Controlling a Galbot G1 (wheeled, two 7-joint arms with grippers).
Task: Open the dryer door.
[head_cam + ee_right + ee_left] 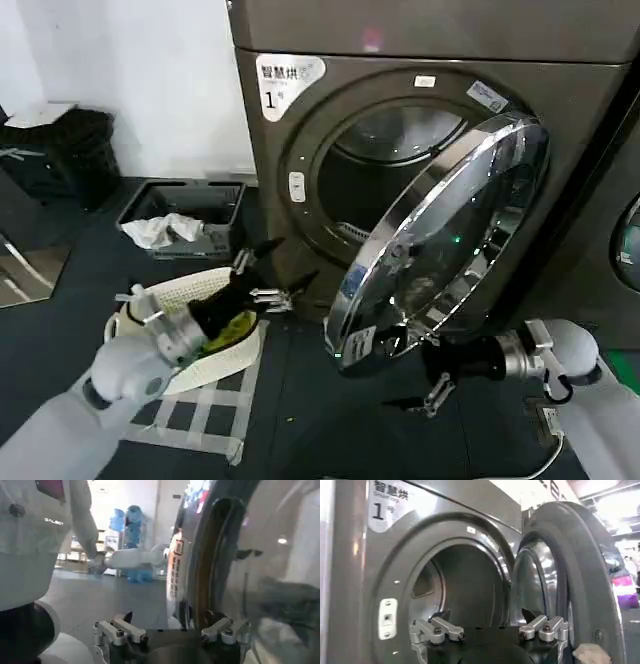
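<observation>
The dryer door (455, 225), a chrome-rimmed porthole of dark glass, stands swung out about halfway from the drum opening (385, 170); a white sticker (361, 341) marks its lower rim. My right gripper (416, 372) is open just under and behind the door's lower edge. In the right wrist view the door rim (207, 555) runs between the open fingers of the right gripper (169, 618), close to one of them. My left gripper (272, 276) hovers open by the machine's lower left front. In the left wrist view the left gripper (485, 616) faces the dark drum (465, 585) and holds nothing.
A white laundry basket (205, 365) lies on the floor under my left arm. A dark crate with white cloth (185, 218) stands by the wall and a black bin (80, 150) at far left. The neighbouring machine (625, 240) is close on the right.
</observation>
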